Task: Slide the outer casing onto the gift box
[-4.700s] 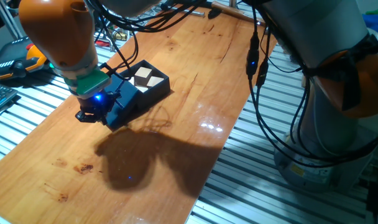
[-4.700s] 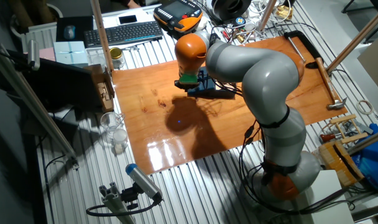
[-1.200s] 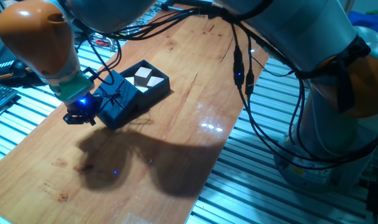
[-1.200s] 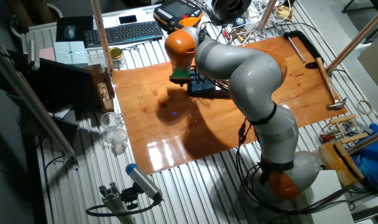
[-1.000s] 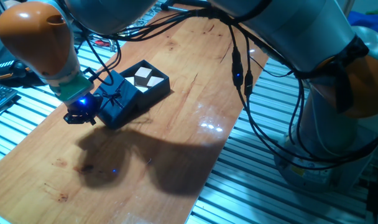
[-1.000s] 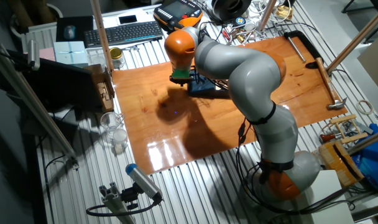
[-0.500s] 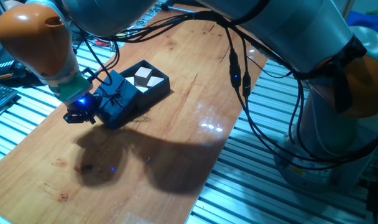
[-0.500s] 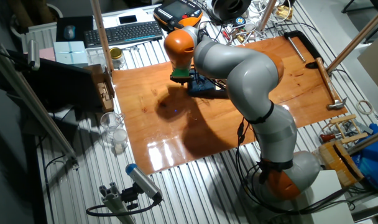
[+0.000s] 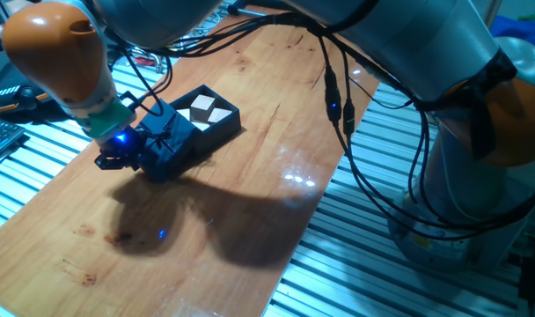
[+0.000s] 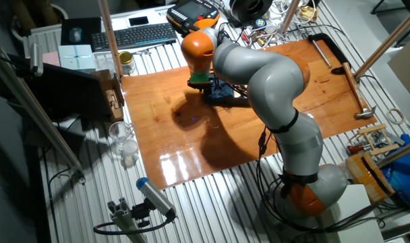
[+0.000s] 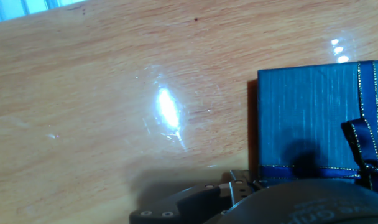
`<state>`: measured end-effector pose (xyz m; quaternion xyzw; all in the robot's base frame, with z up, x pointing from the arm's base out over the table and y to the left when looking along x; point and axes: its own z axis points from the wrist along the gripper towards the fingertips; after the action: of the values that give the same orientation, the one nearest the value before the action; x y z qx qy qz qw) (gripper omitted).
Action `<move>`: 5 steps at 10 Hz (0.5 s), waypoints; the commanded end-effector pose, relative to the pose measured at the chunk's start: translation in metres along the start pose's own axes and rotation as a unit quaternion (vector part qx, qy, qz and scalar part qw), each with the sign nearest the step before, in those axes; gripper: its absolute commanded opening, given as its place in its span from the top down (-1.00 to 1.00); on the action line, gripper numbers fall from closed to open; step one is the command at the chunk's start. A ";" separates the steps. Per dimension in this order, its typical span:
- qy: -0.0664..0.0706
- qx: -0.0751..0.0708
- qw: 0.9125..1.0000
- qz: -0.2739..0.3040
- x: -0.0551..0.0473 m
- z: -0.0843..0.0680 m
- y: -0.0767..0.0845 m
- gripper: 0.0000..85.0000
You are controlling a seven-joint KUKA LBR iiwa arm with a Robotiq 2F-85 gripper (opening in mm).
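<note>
The outer casing, a dark navy sleeve with a thin ribbon bow, lies on the wooden table and partly covers the gift box. The gift box is a navy tray whose far end still shows tan and white squares. My gripper is low at the casing's near left end, against or almost against it, and holds nothing. The hand view shows the casing at the right with its bow, and only my gripper's body at the bottom. The other fixed view shows my gripper just left of the casing.
The wooden board runs to a near edge, with ribbed metal table beyond it. Cables hang from the arm over the board's right side. Tools and a keyboard lie at the back, and a hammer at the right.
The gripper backed off the casing to its left end, and in the last half second moved slightly right, toward that end. The casing has barely moved.
</note>
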<state>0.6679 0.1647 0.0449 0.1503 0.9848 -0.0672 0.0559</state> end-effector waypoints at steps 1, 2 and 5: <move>0.000 0.000 1.000 0.001 0.000 0.002 0.000 1.00; -0.002 0.001 1.000 0.000 0.000 0.005 -0.001 1.00; -0.005 0.001 1.000 -0.002 0.000 0.009 -0.002 1.00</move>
<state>0.6687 0.1617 0.0367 0.1479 0.9846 -0.0705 0.0607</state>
